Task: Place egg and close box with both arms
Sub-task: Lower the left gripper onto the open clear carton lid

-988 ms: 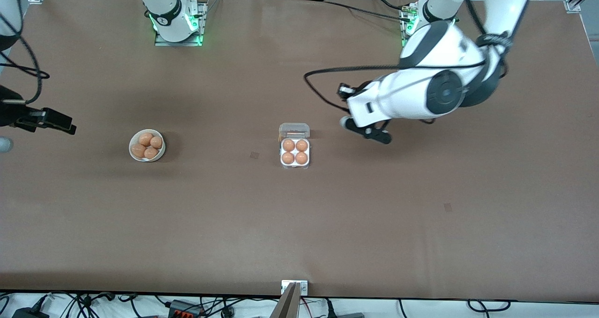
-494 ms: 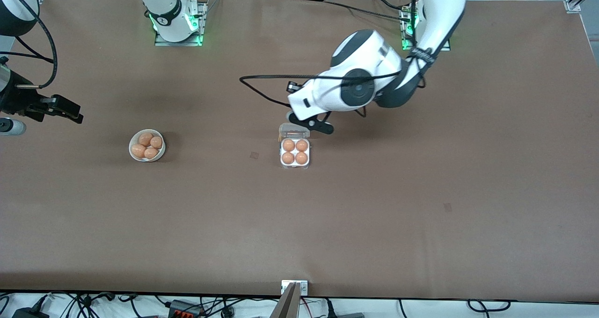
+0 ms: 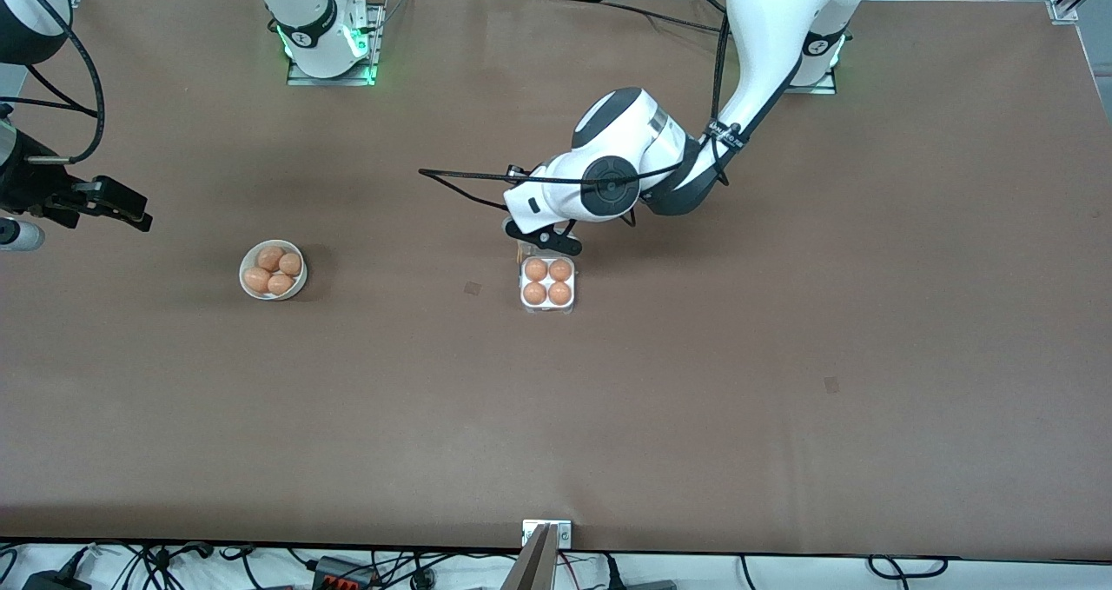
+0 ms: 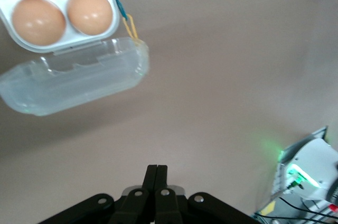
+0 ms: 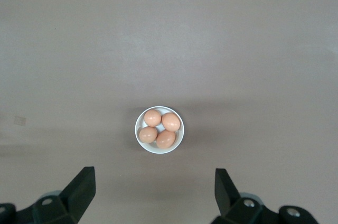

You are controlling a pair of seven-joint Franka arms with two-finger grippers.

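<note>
Box point(image 3: 547, 284) sits mid-table, lid point(image 4: 74, 82) hinged open and lying flat on the side farther from the front camera. Left gripper point(image 3: 546, 238), fingers pressed together and holding nothing, hovers just over that lid. Four eggs point(image 3: 548, 281) fill all four cells. One white bowl point(image 3: 273, 270), toward the right arm's end, holds four more eggs. Right gripper point(image 5: 153, 189) waits above the bowl, fingers spread apart, empty.

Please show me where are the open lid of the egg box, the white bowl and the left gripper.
lid point(image 4: 74, 78), left wrist view, middle of clear shell.
white bowl point(image 5: 178, 142), right wrist view, bare rim.
left gripper point(image 4: 156, 169), left wrist view, tips of the shut fingers.
</note>
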